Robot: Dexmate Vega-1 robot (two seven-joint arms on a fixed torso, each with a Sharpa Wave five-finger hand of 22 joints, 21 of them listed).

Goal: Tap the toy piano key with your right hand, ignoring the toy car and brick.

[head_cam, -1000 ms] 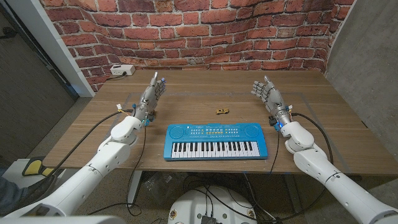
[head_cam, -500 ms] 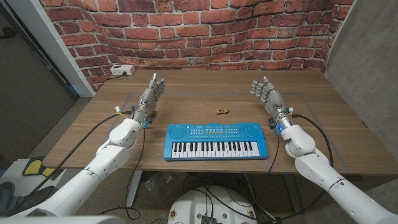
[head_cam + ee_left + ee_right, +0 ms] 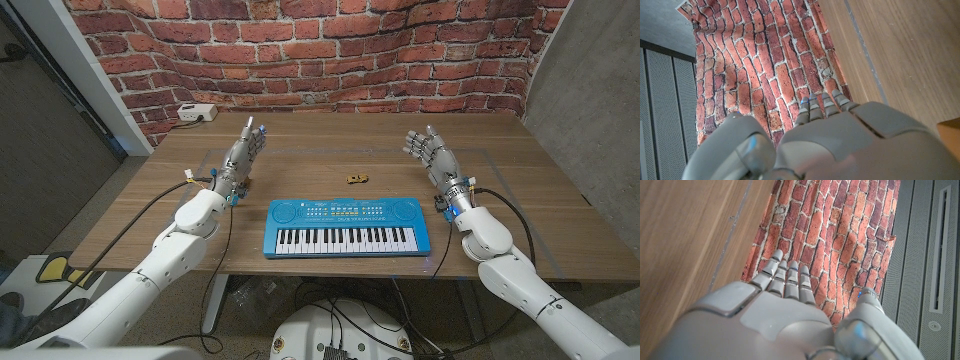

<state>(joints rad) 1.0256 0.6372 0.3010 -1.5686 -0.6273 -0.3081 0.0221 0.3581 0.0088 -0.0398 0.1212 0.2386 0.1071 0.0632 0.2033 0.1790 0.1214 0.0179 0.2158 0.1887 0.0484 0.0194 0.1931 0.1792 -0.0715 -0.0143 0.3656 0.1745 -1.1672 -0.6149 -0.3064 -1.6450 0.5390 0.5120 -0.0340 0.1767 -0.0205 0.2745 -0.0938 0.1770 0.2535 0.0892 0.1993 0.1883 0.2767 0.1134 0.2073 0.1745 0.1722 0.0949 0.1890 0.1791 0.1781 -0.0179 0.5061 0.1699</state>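
Toy piano [image 3: 345, 227] is not yet being approached; right hand [image 3: 433, 156], empty with fingers apart, is being held beside it.

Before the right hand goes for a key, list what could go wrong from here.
1. The right hand is open, fingers spread, beside and beyond the toy piano; coming down like that, it may press several keys at once.
2. The toy car sits just behind the piano; a wide sweep inward could knock it.
3. The piano looks light, so a hard tap might make it slide.
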